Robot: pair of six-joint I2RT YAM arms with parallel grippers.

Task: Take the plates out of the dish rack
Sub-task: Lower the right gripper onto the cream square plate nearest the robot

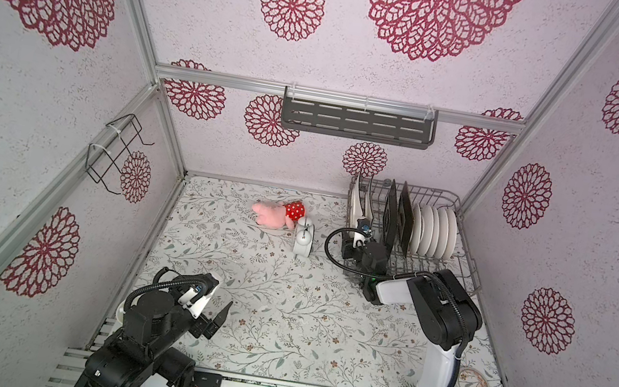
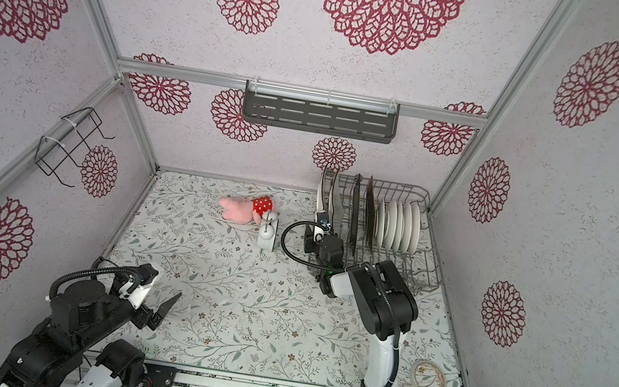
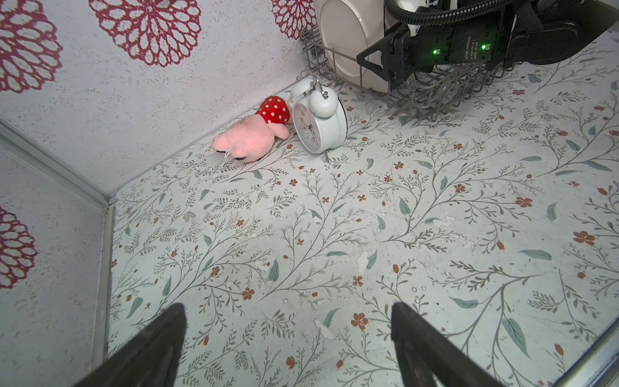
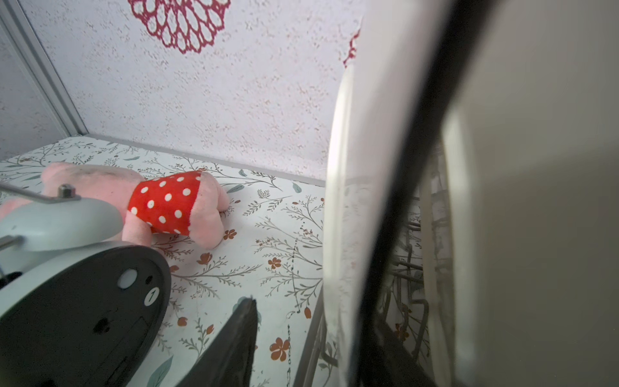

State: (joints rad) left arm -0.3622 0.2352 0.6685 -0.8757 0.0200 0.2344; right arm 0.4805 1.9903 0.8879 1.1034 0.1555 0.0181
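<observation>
Reaching into the left end of the dish rack point(image 1: 451, 267), the right gripper point(image 1: 356, 240) is straddling the near edge of the outermost white plate point(image 1: 355, 206). Its jaws are partly apart; whether they are pinching yet, I cannot tell. That plate is standing upright on edge, its long axis running away from the arm toward the back wall, so it probably has to come up and out. Parked well apart over the worktop point(image 1: 280, 316), the left gripper point(image 1: 217, 317) is gaping wide, holding nothing.
</observation>
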